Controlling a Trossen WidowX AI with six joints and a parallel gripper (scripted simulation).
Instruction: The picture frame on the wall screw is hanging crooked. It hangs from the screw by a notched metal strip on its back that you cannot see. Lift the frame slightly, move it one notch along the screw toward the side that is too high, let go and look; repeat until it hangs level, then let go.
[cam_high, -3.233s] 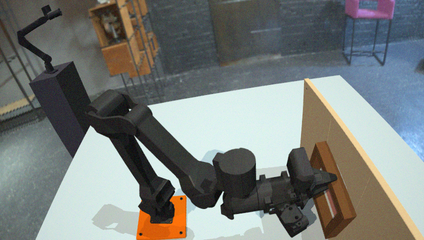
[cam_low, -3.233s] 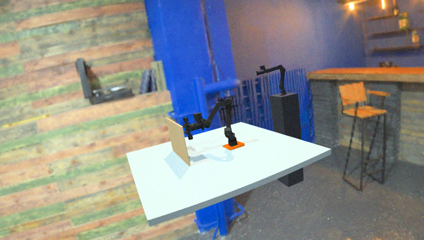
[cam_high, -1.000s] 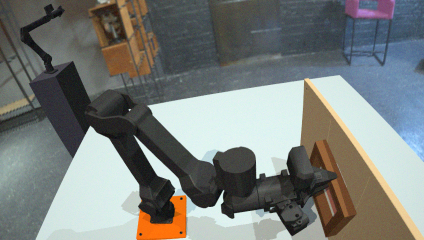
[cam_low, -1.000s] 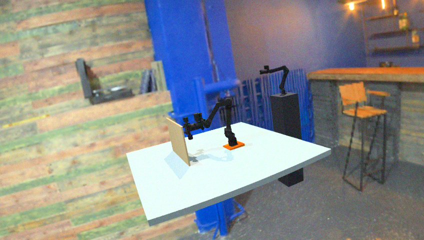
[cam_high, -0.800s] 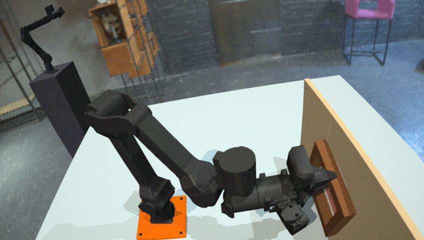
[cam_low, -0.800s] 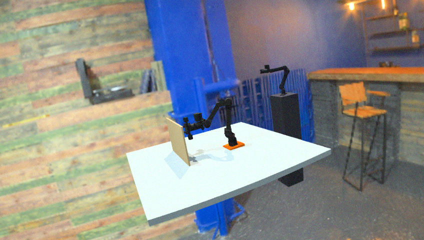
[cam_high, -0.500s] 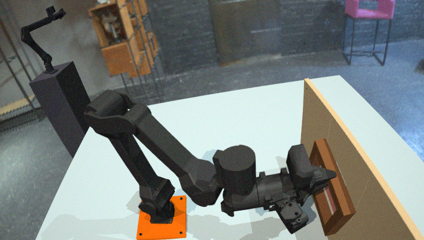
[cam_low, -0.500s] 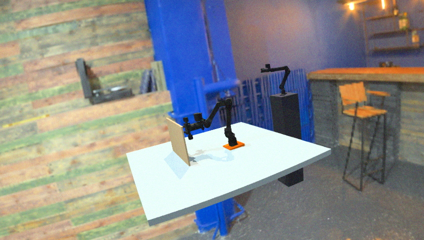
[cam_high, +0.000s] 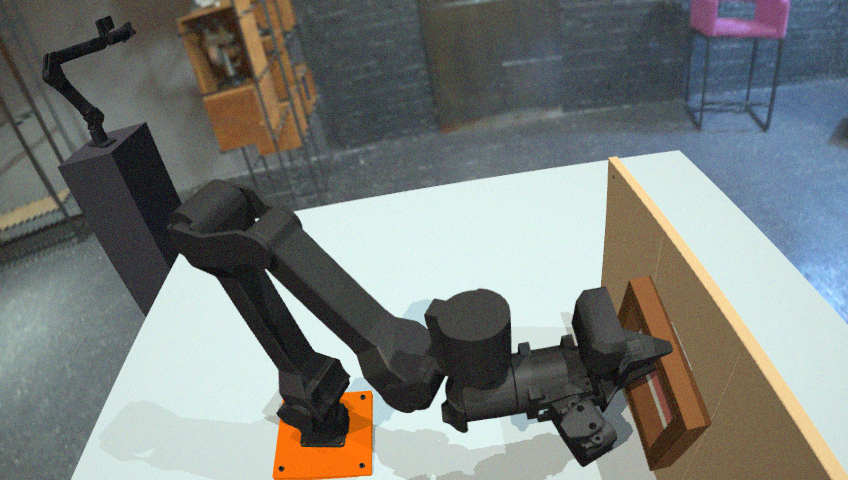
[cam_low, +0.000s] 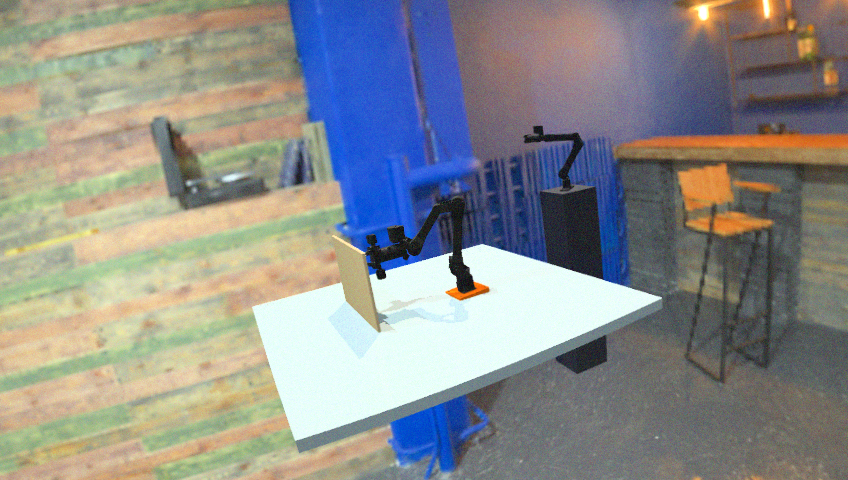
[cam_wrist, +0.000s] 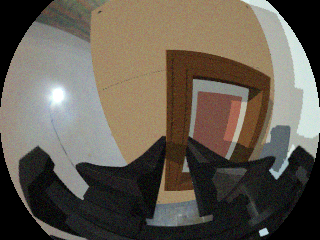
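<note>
The brown picture frame (cam_high: 684, 386) (cam_wrist: 178, 80), with a white mat and a reddish picture, is in front of the tan upright board (cam_high: 630, 237) (cam_low: 354, 279) (cam_wrist: 130, 60). My gripper (cam_high: 663, 350) (cam_low: 370, 263) (cam_wrist: 175, 139) is shut on one side bar of the frame, with one finger on each side of the bar in the wrist view. A thin line on the board runs to the frame's edge there. The screw and the notched strip are hidden, so I cannot tell which notch bears. In the exterior view the board hides the frame. Whether the frame is level is hard to tell.
The board stands on the white table (cam_high: 476, 237) (cam_low: 416, 368). My arm's orange base plate (cam_high: 357, 434) (cam_low: 483, 289) is on the same table. Another black arm stands on a dark pedestal (cam_high: 101, 196) (cam_low: 571, 237) beyond the table edge.
</note>
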